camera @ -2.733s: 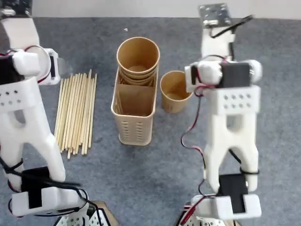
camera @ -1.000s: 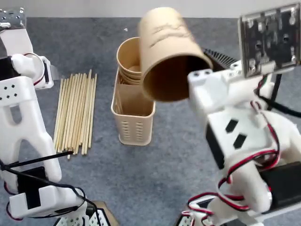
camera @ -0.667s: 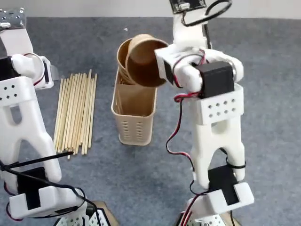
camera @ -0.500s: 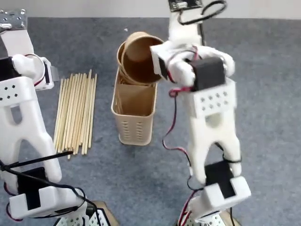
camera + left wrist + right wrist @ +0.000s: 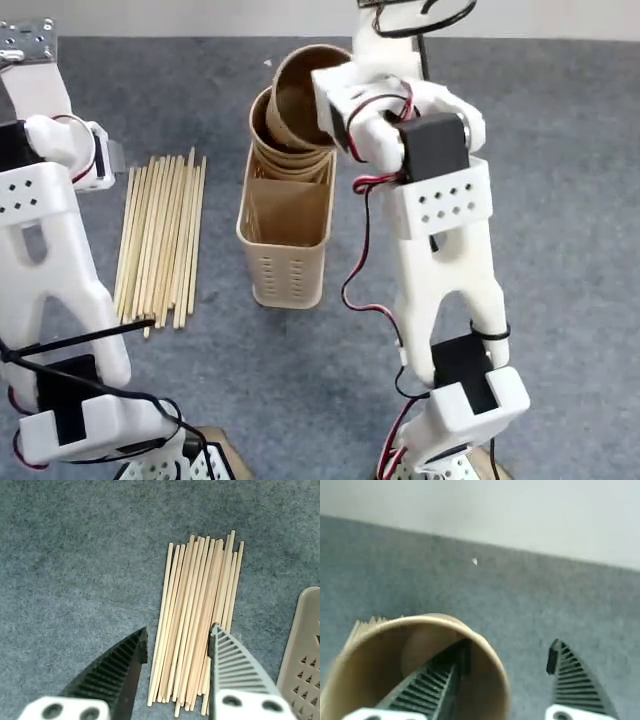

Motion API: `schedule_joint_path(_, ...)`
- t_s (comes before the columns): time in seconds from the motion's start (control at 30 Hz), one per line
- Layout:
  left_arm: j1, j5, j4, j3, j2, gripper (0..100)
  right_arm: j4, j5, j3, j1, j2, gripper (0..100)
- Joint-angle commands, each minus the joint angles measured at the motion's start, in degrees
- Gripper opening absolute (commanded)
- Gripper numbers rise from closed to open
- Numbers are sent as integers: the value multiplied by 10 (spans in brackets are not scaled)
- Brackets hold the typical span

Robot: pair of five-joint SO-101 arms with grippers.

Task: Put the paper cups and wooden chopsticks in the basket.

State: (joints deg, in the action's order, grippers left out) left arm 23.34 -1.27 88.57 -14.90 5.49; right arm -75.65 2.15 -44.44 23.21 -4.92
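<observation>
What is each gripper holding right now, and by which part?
Nothing is clamped. The right gripper is open with one finger inside the paper cup, the other apart from its wall. The left gripper is open near the chopsticks.

One basket [image 5: 285, 255], several cups [image 5: 298, 95], many chopsticks [image 5: 160, 240]

Top cup [image 5: 300, 95]: brown, tilted over the cup stack [image 5: 290, 160].
Cup stack: upright in the basket [image 5: 285, 270].
Chopsticks [image 5: 160, 240]: flat bundle beside basket.

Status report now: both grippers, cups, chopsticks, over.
Left gripper open over wooden chopsticks, all on table. Right gripper open, one finger inside tilted paper cup over stack in basket. No obstruction seen.
</observation>
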Motion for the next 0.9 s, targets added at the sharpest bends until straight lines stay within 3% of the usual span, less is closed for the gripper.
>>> schedule_joint_path(0.0,-24,-4,-8,-3,15,221,27,6,-5,29,6,256)
schedule_joint_path(0.2,-54,-4,-8,-8,17,220,4,4,-7,56,8,256)
schedule_joint_path(0.43,-122,-3,-15,-168,21,220,-239,1,-132,36,135,255)
schedule_joint_path(0.5,-148,-3,-15,-217,21,220,-257,-27,-130,34,199,196)
schedule_joint_path(0.6,-192,-3,16,-252,21,220,-253,-40,3,-27,322,0)
schedule_joint_path(0.7,-237,-2,34,-256,20,220,-255,-42,165,-48,453,43)
schedule_joint_path(0.87,-284,-1,33,-256,17,220,-236,-84,517,-86,711,4)
